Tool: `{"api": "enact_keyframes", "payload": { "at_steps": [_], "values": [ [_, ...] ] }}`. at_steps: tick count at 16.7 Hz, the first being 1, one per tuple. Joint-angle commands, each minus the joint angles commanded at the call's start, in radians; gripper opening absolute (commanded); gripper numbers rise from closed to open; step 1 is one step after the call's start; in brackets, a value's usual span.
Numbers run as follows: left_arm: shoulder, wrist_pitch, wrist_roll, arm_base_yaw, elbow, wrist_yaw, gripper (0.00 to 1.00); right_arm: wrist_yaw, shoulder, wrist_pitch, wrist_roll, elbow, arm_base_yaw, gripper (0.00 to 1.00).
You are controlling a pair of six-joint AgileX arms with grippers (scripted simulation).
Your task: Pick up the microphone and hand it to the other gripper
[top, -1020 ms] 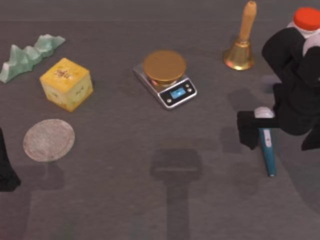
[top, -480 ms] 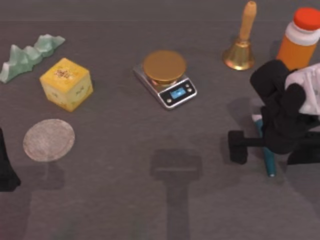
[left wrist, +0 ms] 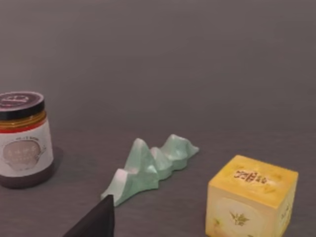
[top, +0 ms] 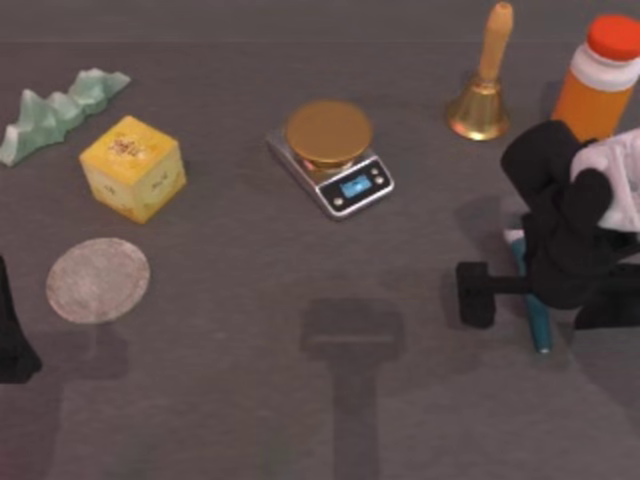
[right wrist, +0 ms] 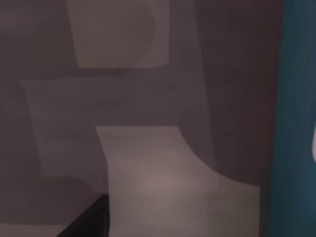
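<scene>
Counter (top: 250, 400) carries your right pincer (top: 545, 300) low at its right side, fingers spread wide and released, straddling the microphone (top: 540, 335), which lies flat between them with its teal handle showing. Your left pincer (top: 12, 340) sits parked at the left edge; cannot tell its state.

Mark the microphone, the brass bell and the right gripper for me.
microphone (top: 541, 333): top view, teal handle's lower end.
brass bell (top: 478, 113): top view, flared brass body.
right gripper (top: 545, 294): top view, midway between its spread fingers.
</scene>
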Motion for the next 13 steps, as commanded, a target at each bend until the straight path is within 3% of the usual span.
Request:
{"api": "enact_keyframes", "payload": {
  "at_steps": [10, 13],
  "values": [
    [0.0, 0.0, 0.0, 0.0, 0.0, 0.0, 1.0, 0.0, 0.0, 0.0, 0.0, 0.0, 0.0, 0.02],
    [0.0, 0.0, 0.0, 0.0, 0.0, 0.0, 1.0, 0.0, 0.0, 0.0, 0.0, 0.0, 0.0, 0.0]
  ]
}}
